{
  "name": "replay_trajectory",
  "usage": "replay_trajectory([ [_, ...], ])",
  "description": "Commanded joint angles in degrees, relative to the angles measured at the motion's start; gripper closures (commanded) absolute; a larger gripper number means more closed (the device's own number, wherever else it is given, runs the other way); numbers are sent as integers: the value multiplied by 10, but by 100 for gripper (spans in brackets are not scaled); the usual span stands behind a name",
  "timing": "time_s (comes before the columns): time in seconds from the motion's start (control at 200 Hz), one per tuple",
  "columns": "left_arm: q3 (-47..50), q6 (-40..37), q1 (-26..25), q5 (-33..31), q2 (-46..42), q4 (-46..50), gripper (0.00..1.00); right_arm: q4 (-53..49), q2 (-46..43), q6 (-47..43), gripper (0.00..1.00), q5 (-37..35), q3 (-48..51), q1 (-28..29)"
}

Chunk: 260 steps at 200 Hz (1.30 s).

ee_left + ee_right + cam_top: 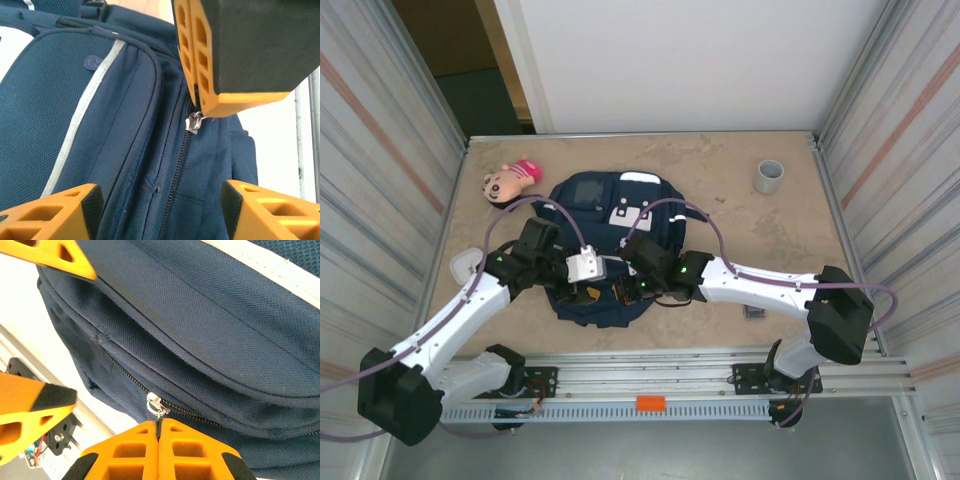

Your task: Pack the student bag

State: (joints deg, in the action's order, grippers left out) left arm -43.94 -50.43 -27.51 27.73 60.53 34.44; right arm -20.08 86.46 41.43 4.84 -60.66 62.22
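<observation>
Top view: the student bag lay flat at mid-table, its near end covered by the left gripper and the right gripper. A doll was noted beyond it on the left, a grey cup well apart on the right.

Left wrist: the left jaws were spread wide, nothing gripped.

Right wrist: the right fingers were pressed together on the zip pull, its tab hidden.

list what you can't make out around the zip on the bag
Tab of the zip pull: right wrist view, pinched inside the shut right claw.
Zip track beyond the pull: left wrist view, right claw covers it.
Inside of the student bag: all views, fabric covers it.
A small dark thing by the right arm: top view, too small to name.
</observation>
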Motion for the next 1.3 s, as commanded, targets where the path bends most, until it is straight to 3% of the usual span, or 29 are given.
replay_trajectory([
  [0.0, 13, -33, -10, -31, 13, -35, 36, -8, -14, -13, 100, 14, 2, -2],
  [0.145, 31, -54, -25, -74, 23, -48, 49, -6, -16, -13, 100, 14, 4, -4],
  [0.241, 36, -50, -37, -107, 17, -57, 77, -6, -18, -14, 100, 13, 7, -7],
  [0.366, 24, -17, -37, -68, -10, -48, 100, -5, -17, -9, 100, 4, 18, -11],
  [0.511, 29, 16, -16, 6, -42, -62, 100, -3, -1, -1, 100, -7, 21, -9],
  [0.566, 31, 24, -7, 28, -47, -65, 100, -5, 4, 4, 95, -14, 19, -8],
  [0.847, 23, 46, 1, 63, -44, -74, 100, -26, 16, 20, 79, -67, 8, 3],
  [1.082, 23, 51, 8, 54, -48, -76, 100, -58, 3, 36, 91, -112, 15, 6],
  [1.198, 23, 41, 11, 14, -50, -61, 100, -86, -19, 37, 100, -133, 24, 0],
  [1.298, 24, 27, 12, -24, -54, -48, 100, -119, -56, 31, 100, -144, 42, -17],
])
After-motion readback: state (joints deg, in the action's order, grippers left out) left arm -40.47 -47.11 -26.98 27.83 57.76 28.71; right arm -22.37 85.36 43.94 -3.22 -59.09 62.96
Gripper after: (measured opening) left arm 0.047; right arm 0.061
